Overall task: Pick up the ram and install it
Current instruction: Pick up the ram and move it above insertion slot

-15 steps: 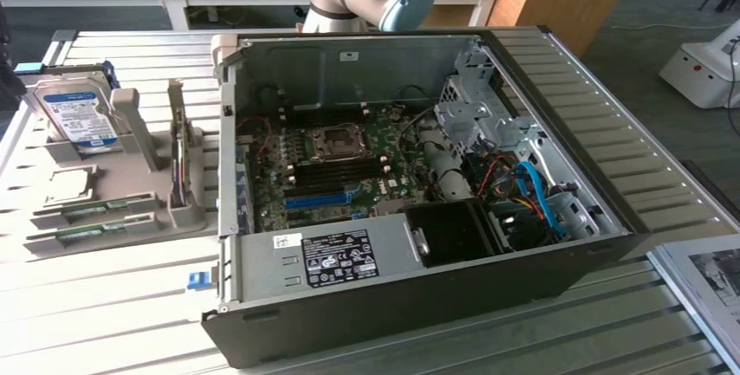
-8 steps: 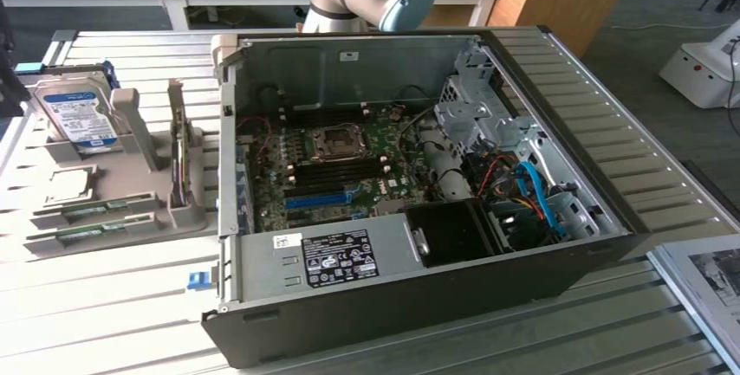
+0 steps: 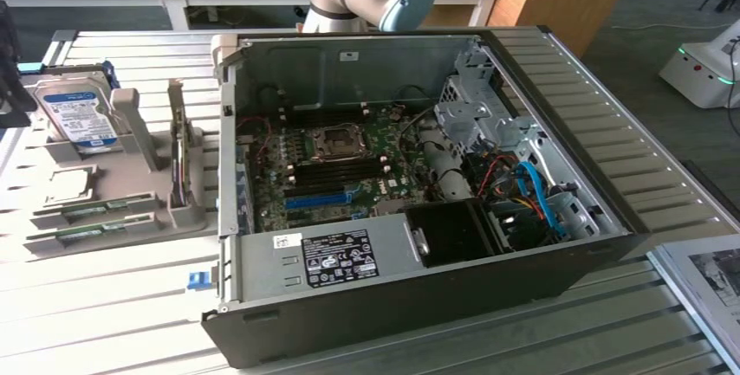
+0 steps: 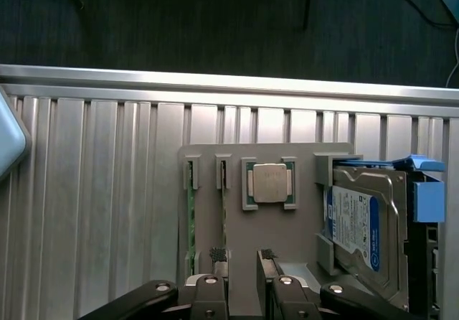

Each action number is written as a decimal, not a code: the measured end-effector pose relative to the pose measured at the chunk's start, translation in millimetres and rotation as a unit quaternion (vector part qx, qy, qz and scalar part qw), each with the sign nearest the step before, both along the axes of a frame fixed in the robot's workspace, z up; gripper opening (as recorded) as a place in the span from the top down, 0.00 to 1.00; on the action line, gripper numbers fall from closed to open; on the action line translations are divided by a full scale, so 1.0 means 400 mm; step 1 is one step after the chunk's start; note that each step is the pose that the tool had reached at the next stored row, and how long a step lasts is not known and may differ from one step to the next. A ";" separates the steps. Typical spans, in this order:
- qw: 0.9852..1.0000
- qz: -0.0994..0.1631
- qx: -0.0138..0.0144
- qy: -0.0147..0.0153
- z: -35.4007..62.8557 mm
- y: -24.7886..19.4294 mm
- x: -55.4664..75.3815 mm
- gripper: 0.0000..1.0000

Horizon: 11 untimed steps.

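Hand (image 4: 242, 257): released, fingers spread, empty, hovering over the grey holder (image 4: 215, 152). Ram (image 4: 224, 216): seated in a holder slot directly beneath one fingertip, ungrasped; the slot presumably keeps it presented for pinching. Second stick (image 4: 190, 223): alongside, further out.

two thin green ram sticks (image 3: 95, 210) stand on edge in parallel slots of a grey holder (image 4: 208, 155), exterior view's left.

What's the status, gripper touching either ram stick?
Apart. Exterior view: both ram sticks lie in their tray slots with nothing on them. Wrist view: the open gripper hangs above the tray.
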<state>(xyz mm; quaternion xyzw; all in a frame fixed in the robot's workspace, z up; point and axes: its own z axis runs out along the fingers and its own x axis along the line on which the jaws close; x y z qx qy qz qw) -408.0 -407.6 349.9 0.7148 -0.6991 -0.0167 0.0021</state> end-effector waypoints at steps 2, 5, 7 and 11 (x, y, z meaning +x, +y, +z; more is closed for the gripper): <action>1.000 0.000 0.000 0.000 -0.008 0.000 0.000 0.70; 1.000 0.000 0.000 0.000 -0.021 0.000 0.000 0.70; 1.000 0.000 0.000 0.000 -0.031 0.000 0.000 0.70; 1.000 0.000 0.000 0.000 -0.048 0.000 0.000 0.70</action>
